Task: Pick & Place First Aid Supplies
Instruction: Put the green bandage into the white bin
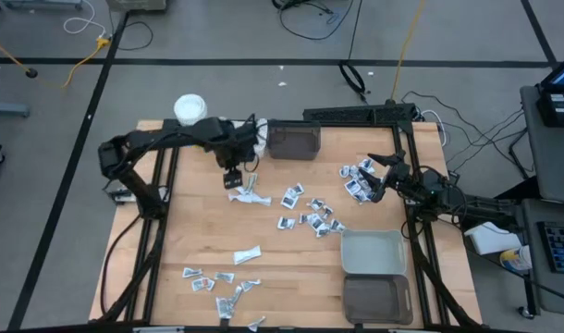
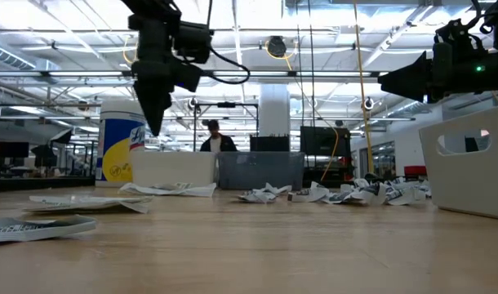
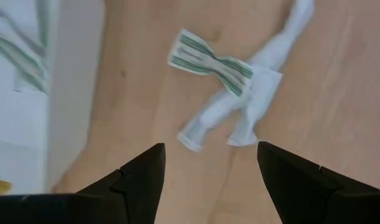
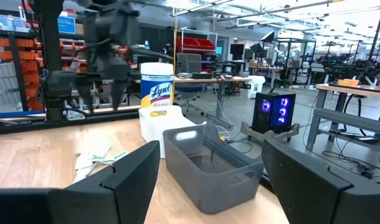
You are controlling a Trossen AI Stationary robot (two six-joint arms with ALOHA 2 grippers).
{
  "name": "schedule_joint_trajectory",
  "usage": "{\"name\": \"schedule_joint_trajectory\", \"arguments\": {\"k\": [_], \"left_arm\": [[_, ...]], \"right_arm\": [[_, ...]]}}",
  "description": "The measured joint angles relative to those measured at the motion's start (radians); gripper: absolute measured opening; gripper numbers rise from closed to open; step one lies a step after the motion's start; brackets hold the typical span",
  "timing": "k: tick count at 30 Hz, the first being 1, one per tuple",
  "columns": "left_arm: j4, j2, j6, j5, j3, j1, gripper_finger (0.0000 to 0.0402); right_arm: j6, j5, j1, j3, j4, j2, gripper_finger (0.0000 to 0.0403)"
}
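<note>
Packets [image 3: 230,99] looking light, floppy, crinkly; hovering left gripper [image 3: 209,168] open, empty, aiming for flat middle.

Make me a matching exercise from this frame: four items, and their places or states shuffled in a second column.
Items:
1. left gripper
2. right gripper
3. dark grey bin
4. light grey bin

Places or states:
A. at the table's far edge, beside the white bin
B. open, over the striped packet lying on white sachets
C. on the right side, next to the dark bin at the near edge
D. open, by the packet cluster on the right

Pairs: 1-B, 2-D, 3-A, 4-C
</note>
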Motion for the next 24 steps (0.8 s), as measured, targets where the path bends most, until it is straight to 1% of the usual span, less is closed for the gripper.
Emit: {"name": "schedule_joint_trajectory", "arguments": {"k": [4, 10, 18, 24], "left_arm": [[0.043, -0.057, -0.052, -0.001, -0.101, -0.052, 0.0258], [0.067, -0.092, -0.095, -0.001, -0.18, -0.123, 0.025], [0.094, -0.089, -0.116, 0.0, -0.192, -0.145, 0.0263], [0.126, -0.043, -0.148, 0.0, -0.192, -0.148, 0.0256]], "right_arm": [[0.0, 0.0, 0.0, 0.0, 0.0, 0.0, 0.0279], [0.0, 0.0, 0.0, 0.0, 0.0, 0.0, 0.0279], [0.0, 0.0, 0.0, 0.0, 0.0, 0.0, 0.0279], [0.0, 0.0, 0.0, 0.0, 0.0, 0.0, 0.0279]]}}
